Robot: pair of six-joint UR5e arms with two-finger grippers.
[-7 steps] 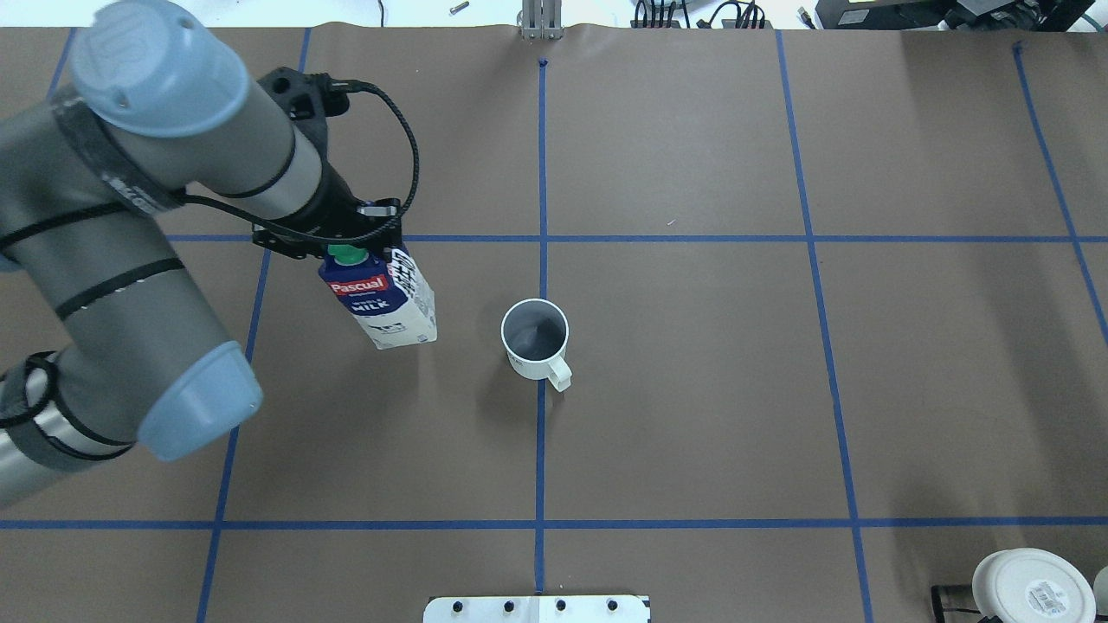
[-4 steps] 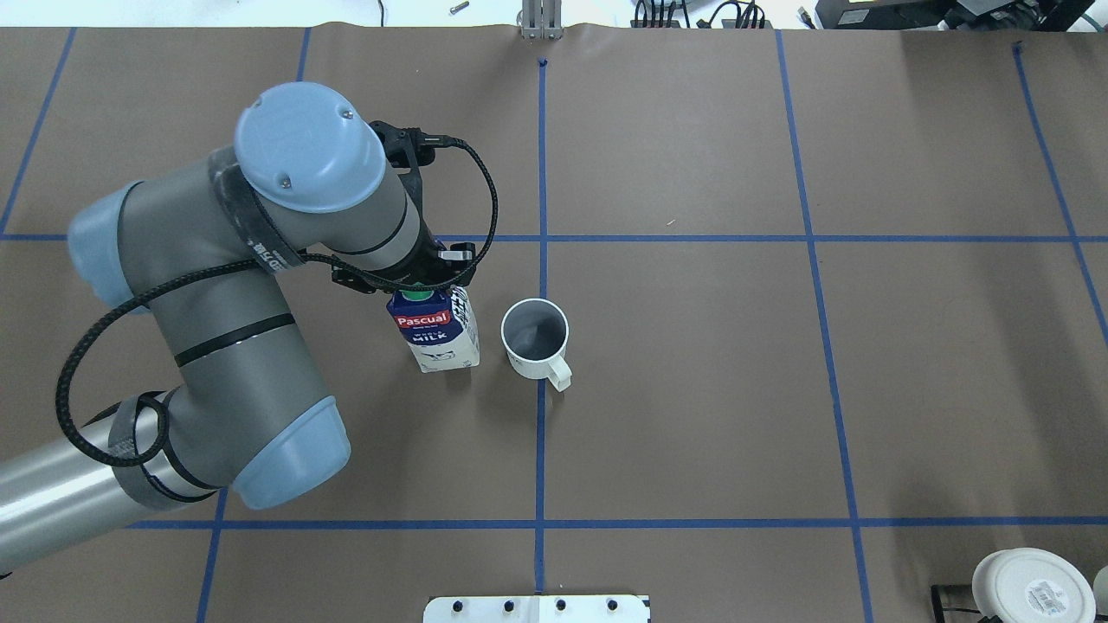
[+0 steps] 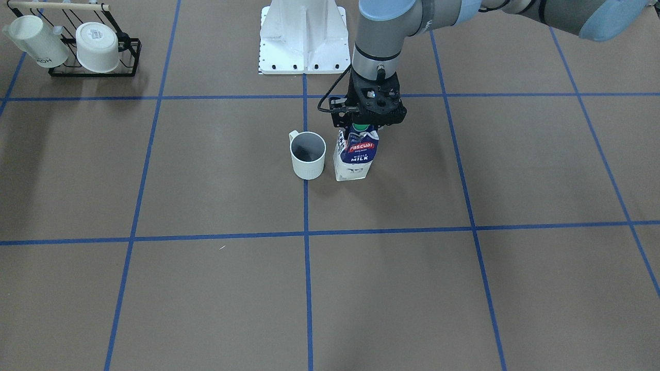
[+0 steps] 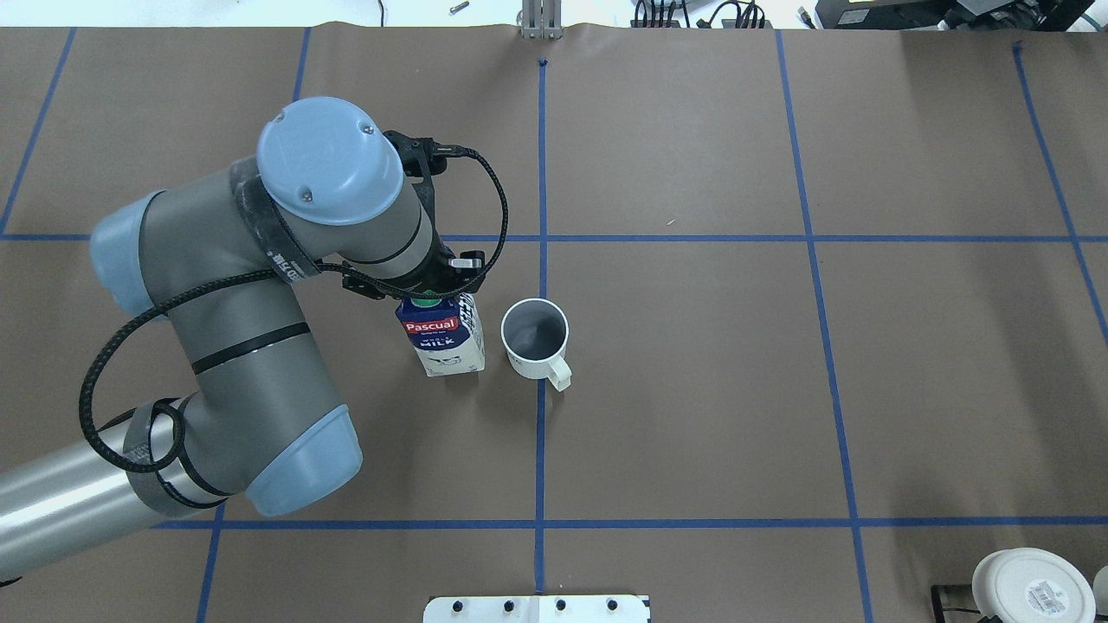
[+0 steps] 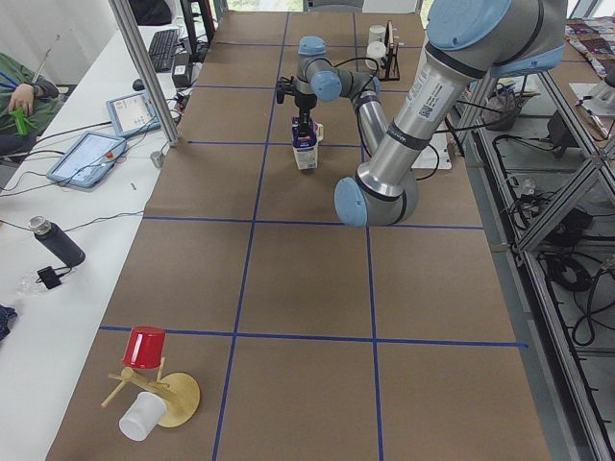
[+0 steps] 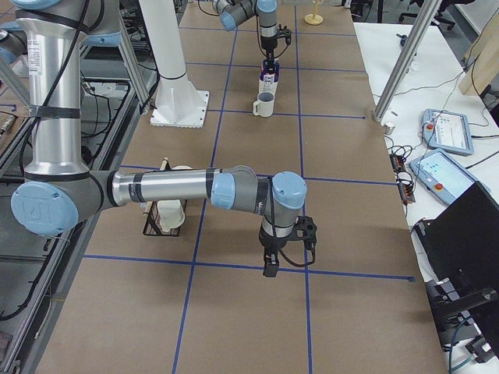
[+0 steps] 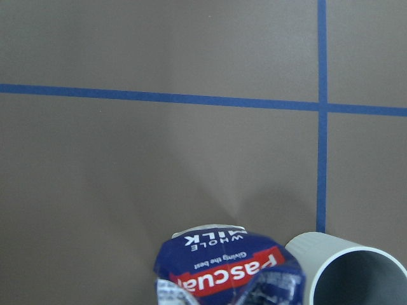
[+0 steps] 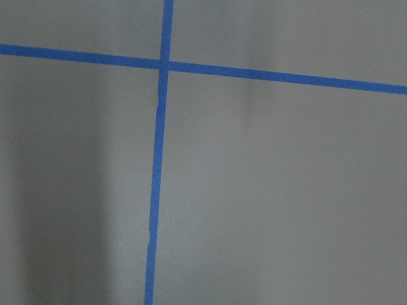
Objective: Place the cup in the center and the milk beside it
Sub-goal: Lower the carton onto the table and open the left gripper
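Note:
The plain white cup (image 4: 535, 333) stands upright on the blue tape line (image 4: 541, 433) in the middle of the brown table, handle toward the robot. The blue-and-white milk carton (image 4: 441, 342) stands just to its left, a small gap between them; both also show in the front view, carton (image 3: 356, 157) and cup (image 3: 308, 154). My left gripper (image 3: 365, 122) is opening around the carton's top at the green cap. The left wrist view shows the carton's crumpled top (image 7: 229, 273) and the cup's rim (image 7: 356, 273). My right gripper (image 6: 270, 269) hangs low far to the right; I cannot tell if it is open.
A black wire rack (image 3: 129, 56) with two other white cups sits at the table's corner near the robot's right side; one cup's base shows overhead (image 4: 1030, 588). The white robot base (image 3: 303, 36) is behind the cup. A red cup on a wooden stand (image 5: 146, 346) is at the far left end.
My left arm has carried the milk carton rightward toward the cup and brought it from tilted to upright beside it. The cup has not moved.

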